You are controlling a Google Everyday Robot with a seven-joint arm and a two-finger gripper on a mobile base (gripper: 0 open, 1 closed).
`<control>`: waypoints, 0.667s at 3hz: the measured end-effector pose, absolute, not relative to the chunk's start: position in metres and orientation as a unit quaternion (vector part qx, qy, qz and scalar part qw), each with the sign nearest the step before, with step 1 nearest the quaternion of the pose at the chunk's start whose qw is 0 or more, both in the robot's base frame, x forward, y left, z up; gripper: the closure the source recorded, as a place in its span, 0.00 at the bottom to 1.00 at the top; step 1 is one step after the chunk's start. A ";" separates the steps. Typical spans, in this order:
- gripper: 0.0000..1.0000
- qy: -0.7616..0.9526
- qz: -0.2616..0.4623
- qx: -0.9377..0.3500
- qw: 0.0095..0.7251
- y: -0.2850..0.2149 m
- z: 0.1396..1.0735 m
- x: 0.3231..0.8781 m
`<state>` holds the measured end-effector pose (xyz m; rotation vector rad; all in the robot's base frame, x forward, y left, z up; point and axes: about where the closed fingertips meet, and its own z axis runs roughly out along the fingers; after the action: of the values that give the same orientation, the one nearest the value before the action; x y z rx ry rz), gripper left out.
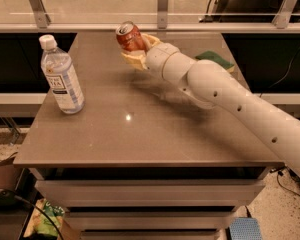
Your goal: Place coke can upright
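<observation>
Now your hand (140, 48) grips the can (130, 36), raised off the desk (140, 134). Its long axis leans, top pointing away from the hand, so you'd likely tip it vertical before lowering.

Robot test bay in an office-style building: a grey-topped table (140, 134) sits on a white drawer unit (150, 191), with a glass balustrade on metal posts (162, 4) at 12 o'clock and speckled flooring (282, 206) at 5 o'clock. The gripper (136, 54) clasps the coke can (130, 36) above the table's 12 o'clock edge.
</observation>
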<state>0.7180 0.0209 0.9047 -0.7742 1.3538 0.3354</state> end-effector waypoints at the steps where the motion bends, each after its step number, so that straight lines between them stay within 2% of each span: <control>1: 1.00 0.611 0.178 -0.340 0.693 0.024 0.902 0.711; 2: 1.00 0.623 0.193 -0.327 0.684 0.021 0.899 0.702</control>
<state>0.7017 0.0211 0.8994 -0.7323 1.3969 0.4322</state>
